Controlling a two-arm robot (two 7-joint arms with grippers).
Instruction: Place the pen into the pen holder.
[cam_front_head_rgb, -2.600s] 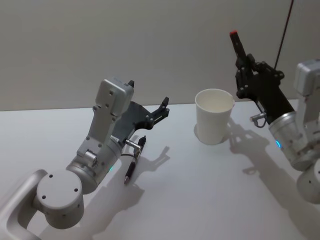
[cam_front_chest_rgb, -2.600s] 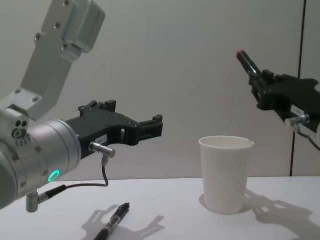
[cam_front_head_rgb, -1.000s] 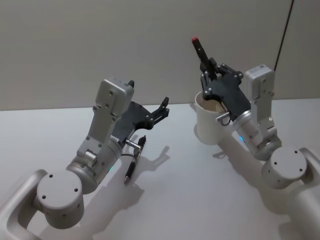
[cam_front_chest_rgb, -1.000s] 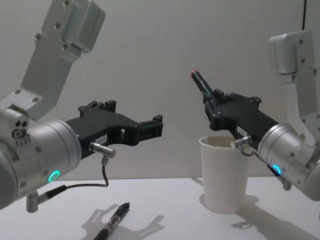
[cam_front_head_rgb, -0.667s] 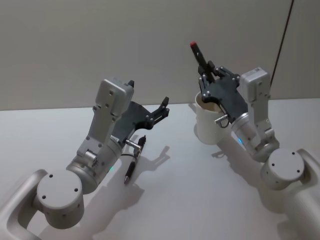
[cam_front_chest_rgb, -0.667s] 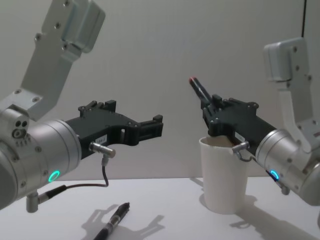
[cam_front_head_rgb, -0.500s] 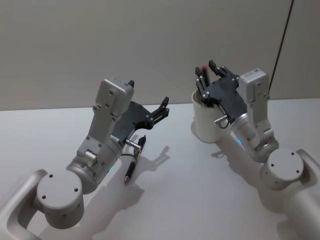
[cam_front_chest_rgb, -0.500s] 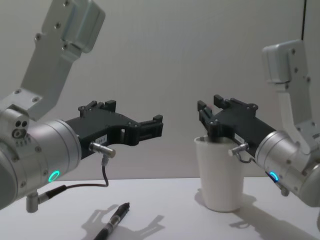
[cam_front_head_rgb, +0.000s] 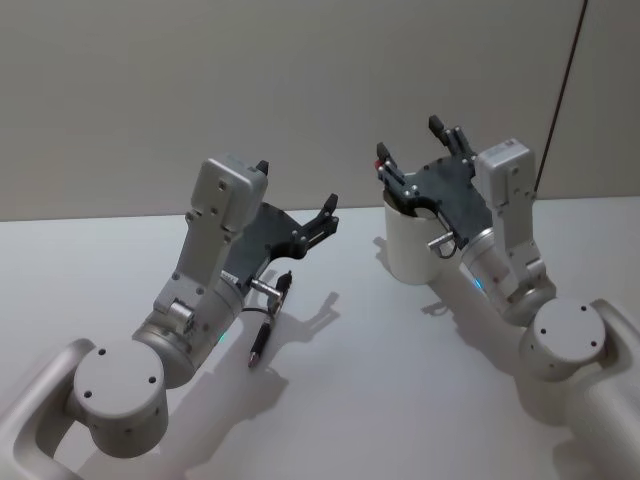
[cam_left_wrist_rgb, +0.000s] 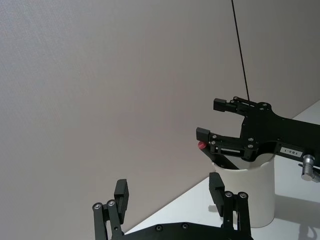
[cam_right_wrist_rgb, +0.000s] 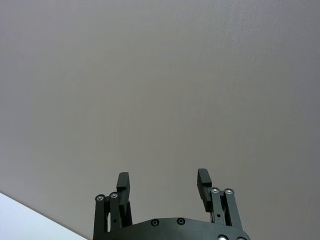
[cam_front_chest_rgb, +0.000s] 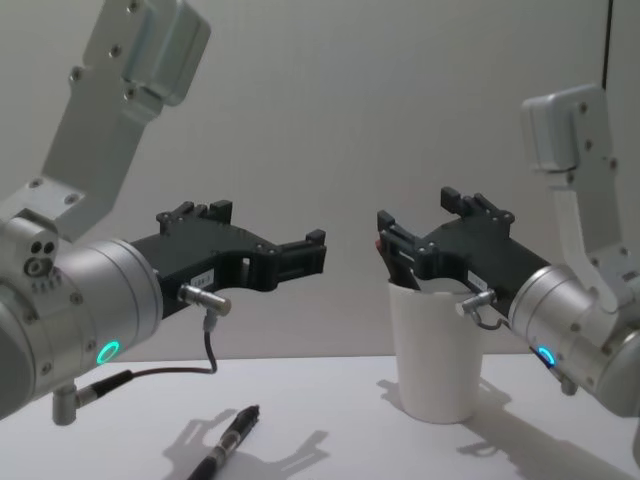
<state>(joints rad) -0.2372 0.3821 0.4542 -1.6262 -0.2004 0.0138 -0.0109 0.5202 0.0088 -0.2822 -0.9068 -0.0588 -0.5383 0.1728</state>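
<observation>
On the table (cam_front_head_rgb: 400, 400): white, flat; carries the pen holder and one loose pen.
Left arm: parked to the left, forearm raised; left gripper (cam_front_head_rgb: 328, 215) hangs above the table with fingers spread, holding nothing.
Right gripper (cam_front_chest_rgb: 416, 206): sits directly over the pen holder's mouth, fingers spread wide to either side of the rim, holding nothing. Contact with the rim cannot be confirmed.
Pen holder (cam_front_chest_rgb: 435, 350): white paper cup, upright, right of centre.
Red-tipped pen (cam_left_wrist_rgb: 201, 145): inside the pen holder, leaning on the rim at the cup's left side, red end just above the edge.
Black pen (cam_front_head_rgb: 268, 325): flat on the table below the left gripper (untouched, well apart from the cup).
Task status (judgement): insertion of the red-tipped pen appears complete; next move is a sideways retreat to the right, clear of the rim.
Handling (judgement): pen is light, rigid and smooth-barrelled; grip mid-barrel, across its width. The cup is light and thin-walled, so a finger snagging the rim could tip it.
</observation>
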